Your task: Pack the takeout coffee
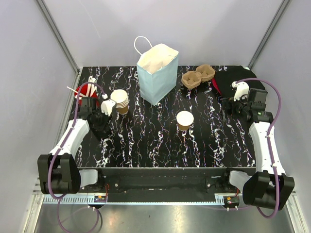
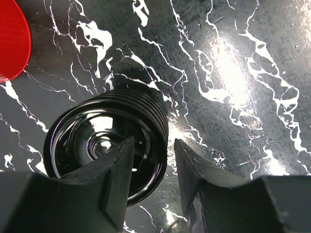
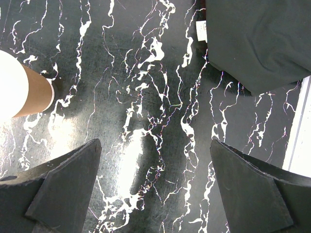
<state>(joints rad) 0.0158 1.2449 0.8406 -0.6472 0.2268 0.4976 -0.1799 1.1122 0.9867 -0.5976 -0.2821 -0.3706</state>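
The single tan paper cup [image 1: 184, 120] stands upright and lidless mid-table; its side shows at the left edge of the right wrist view [image 3: 26, 94]. A stack of black plastic lids [image 2: 97, 141] stands upright on the table at the left. My left gripper [image 1: 100, 126] [image 2: 153, 143] is open over the stack, one finger over the top lid's inside, the other outside the rim with a gap. My right gripper [image 1: 227, 104] [image 3: 155, 143] is wide open and empty above bare table, right of the cup.
A pale blue paper bag [image 1: 156, 73] stands open at the back centre. A stack of nested tan cups [image 1: 120, 101] stands beside the left gripper. Pulp carriers [image 1: 197, 76] and a black cloth [image 1: 228, 82] [image 3: 257, 39] lie back right. A red object [image 1: 85, 91] [image 2: 12, 41] lies back left.
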